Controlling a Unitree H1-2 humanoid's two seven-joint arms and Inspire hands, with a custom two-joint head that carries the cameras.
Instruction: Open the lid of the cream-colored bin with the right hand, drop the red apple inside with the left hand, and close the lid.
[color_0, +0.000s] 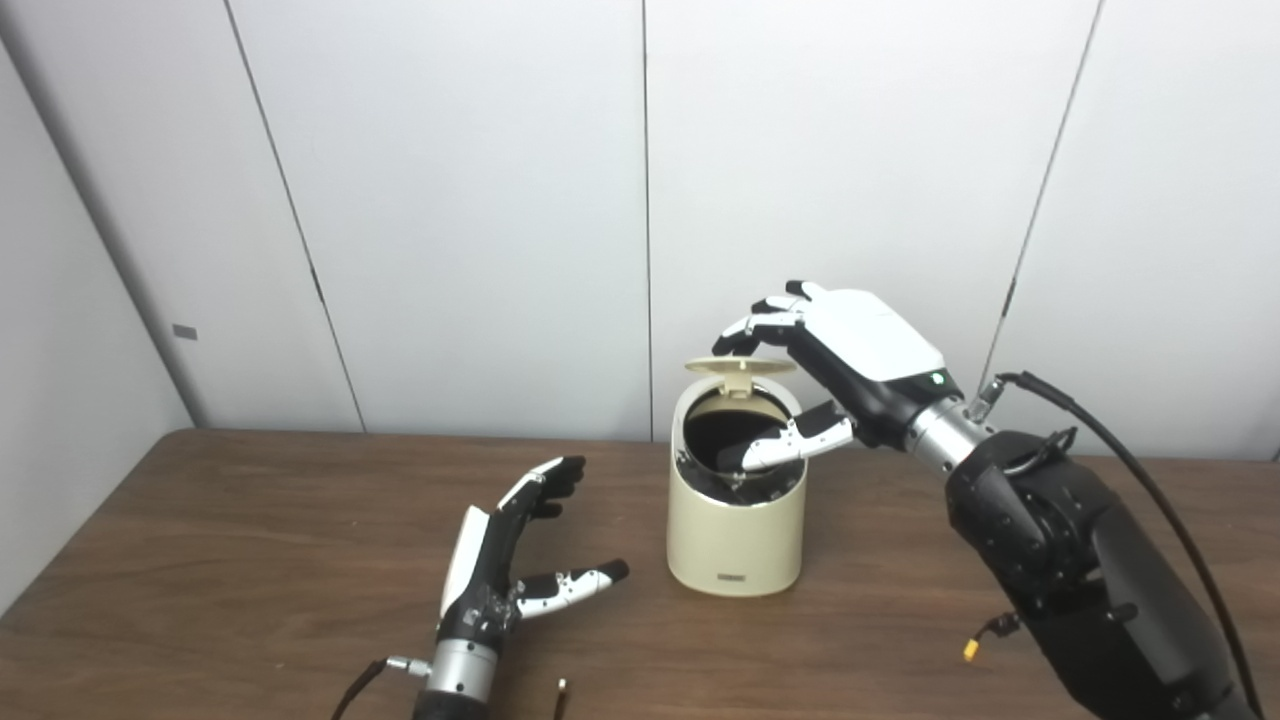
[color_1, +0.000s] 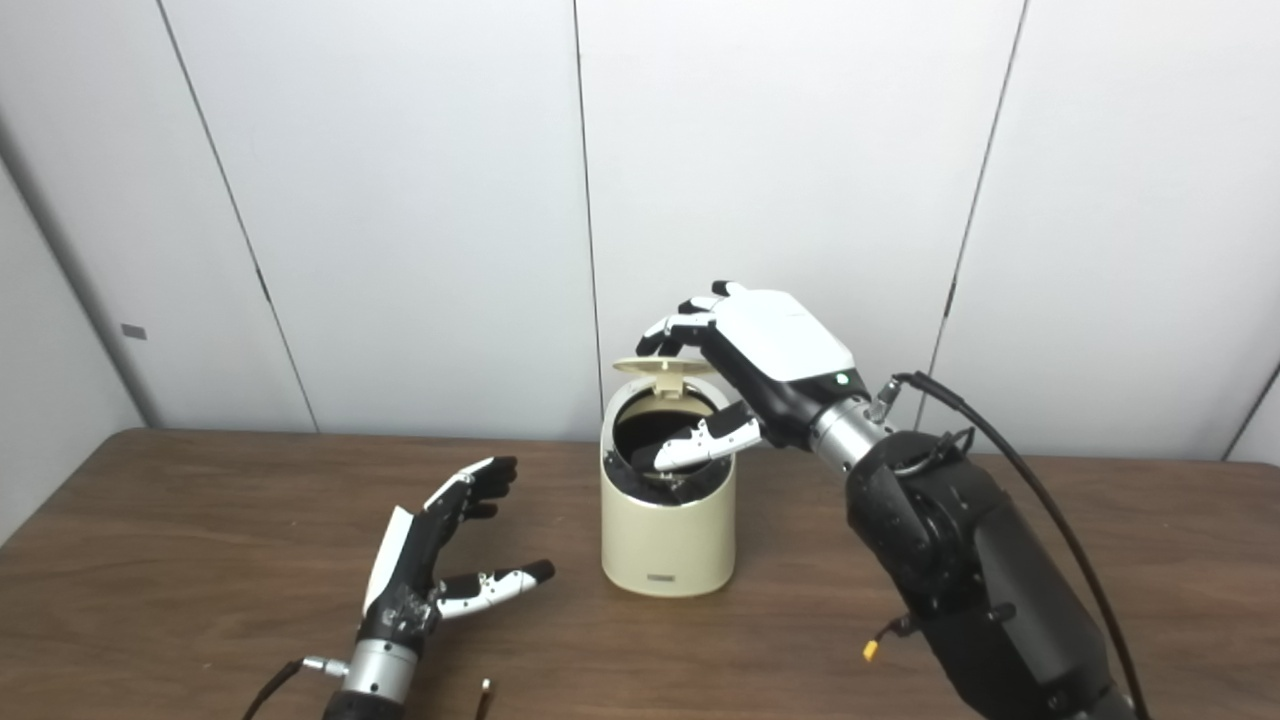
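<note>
The cream-colored bin (color_0: 735, 530) stands mid-table with its lid (color_0: 740, 367) raised at the back and its dark inside showing. My right hand (color_0: 860, 350) hovers over it, fingers curled onto the lid's top edge and thumb stretched across the opening without pinching the lid. Left of the bin, my left hand (color_0: 510, 560) rests low over the table (color_0: 250, 540), fingers spread and palm empty. No red apple shows in either view, and I cannot tell what lies inside the bin.
A black cable (color_0: 1150, 480) loops off my right forearm, and a small yellow connector (color_0: 972, 650) dangles beneath it. White wall panels rise right behind the table's far edge.
</note>
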